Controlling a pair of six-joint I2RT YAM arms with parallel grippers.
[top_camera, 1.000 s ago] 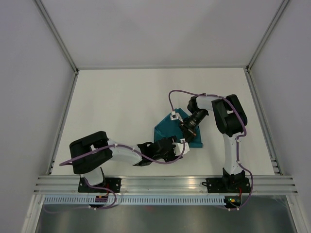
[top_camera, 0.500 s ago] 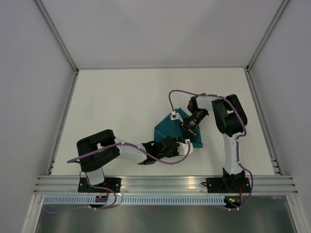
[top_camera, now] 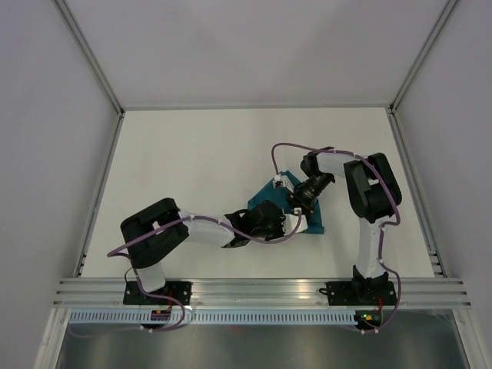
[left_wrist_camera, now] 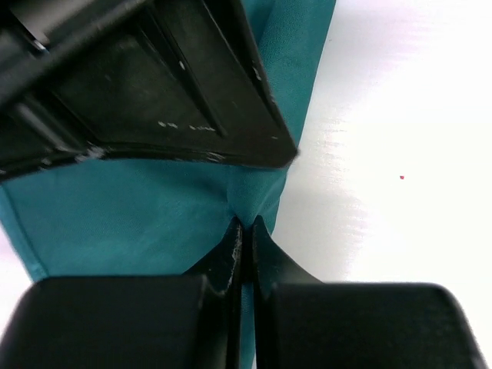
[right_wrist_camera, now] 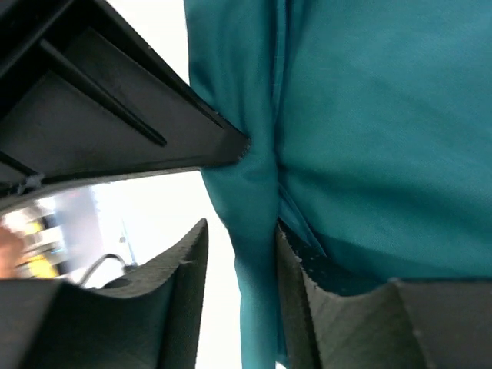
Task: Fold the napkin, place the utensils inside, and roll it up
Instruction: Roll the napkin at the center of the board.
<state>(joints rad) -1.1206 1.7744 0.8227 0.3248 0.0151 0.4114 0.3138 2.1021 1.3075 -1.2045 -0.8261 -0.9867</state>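
Observation:
The teal napkin (top_camera: pixel 310 224) lies bunched on the white table, mostly covered by both grippers. My left gripper (top_camera: pixel 284 224) is shut on a pinched fold at the napkin's edge (left_wrist_camera: pixel 244 227); teal cloth (left_wrist_camera: pixel 138 215) spreads to its left. My right gripper (top_camera: pixel 295 205) is open, and a raised ridge of napkin (right_wrist_camera: pixel 257 223) stands between its fingers, against the right one. The wider cloth (right_wrist_camera: pixel 384 138) fills the right of that view. The two grippers meet almost tip to tip over the same fold. The utensils are hidden or out of view.
The white table (top_camera: pixel 200 154) spreads to the left of and behind the napkin. Grey walls with metal rails (top_camera: pixel 100 200) border it, and an aluminium rail (top_camera: pixel 261 290) runs along the near edge by the arm bases.
My left gripper moved right onto the napkin and closed on its edge. My right gripper's jaws opened around the fold and shifted slightly right.

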